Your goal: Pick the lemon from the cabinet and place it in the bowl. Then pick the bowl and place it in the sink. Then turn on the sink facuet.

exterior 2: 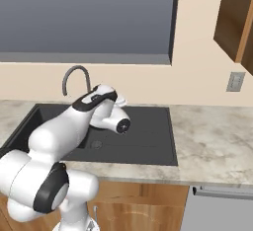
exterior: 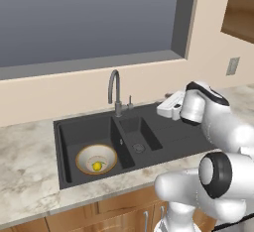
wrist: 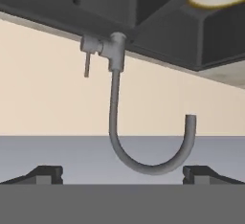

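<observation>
- The step in hand looks to be the last one: the lemon (exterior: 97,166) lies in the bowl (exterior: 89,153), and the bowl sits in the left basin of the sink (exterior: 149,122), so what is left is turning on the sink facuet (exterior: 114,89).
- Nearest to me, the white arm rises from the base in front of the wooden cupboard fronts and reaches out over the marble counter (exterior: 30,151) towards the back of the sink.
- The pincer (wrist: 122,174) hangs above the drainboard, pointing at the tap; its hand camera is rolled over, so the tap appears upside down there.
- Its two dark fingertips (wrist: 44,174) stand wide apart with nothing between them. It holds nothing and touches nothing; the tap is ahead of it with clear space between.
- The bowl and lemon lie below the pincer and off to its left, in the far basin, well apart from it.
- Just beyond the pincer stands the tap's upright stem, with the small side lever (wrist: 87,65) a little to one side of the base and the arched spout curving over the basins.
- I judge the next move calls for easing forward and across to that lever, then lining the open fingers up beside it so a push or swing can shift it. The lever is slim, so a small misalignment could slide past it.
- Behind the tap runs the beige wall and the grey window (exterior: 84,13).
</observation>
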{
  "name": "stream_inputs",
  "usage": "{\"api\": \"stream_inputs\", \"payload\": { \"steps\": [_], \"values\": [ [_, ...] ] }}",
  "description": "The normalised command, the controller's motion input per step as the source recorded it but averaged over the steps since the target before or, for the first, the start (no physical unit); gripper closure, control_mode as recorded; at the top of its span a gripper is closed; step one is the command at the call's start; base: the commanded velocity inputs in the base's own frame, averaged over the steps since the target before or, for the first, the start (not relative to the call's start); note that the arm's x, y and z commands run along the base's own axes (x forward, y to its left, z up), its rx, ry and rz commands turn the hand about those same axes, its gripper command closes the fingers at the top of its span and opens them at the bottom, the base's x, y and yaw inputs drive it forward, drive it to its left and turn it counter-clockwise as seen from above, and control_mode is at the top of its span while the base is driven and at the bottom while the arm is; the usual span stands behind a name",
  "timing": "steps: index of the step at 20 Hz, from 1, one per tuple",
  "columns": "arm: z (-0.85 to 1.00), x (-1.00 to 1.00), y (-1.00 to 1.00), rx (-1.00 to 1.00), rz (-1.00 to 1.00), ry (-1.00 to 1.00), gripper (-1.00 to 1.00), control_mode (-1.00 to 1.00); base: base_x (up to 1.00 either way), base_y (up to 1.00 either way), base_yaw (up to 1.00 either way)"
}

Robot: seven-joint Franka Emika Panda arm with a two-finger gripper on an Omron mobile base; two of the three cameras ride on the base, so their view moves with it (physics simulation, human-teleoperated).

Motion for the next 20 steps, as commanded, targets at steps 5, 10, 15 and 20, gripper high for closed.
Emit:
{"api": "stream_inputs", "payload": {
  "steps": [5,10,15,20],
  "values": [
    [-0.35,0.25,0.27,0.08,0.13,0.0,-1.0,-1.0,0.0,0.0,0.0],
    [-0.15,0.31,0.04,0.08,0.14,0.01,-1.0,-1.0,0.0,0.0,0.0],
    [-0.01,0.38,0.0,0.08,0.02,0.01,-1.0,-1.0,0.0,0.0,0.0],
    [-0.1,0.47,0.01,0.02,0.0,0.0,-1.0,-1.0,0.0,0.0,0.0]
  ]
}}
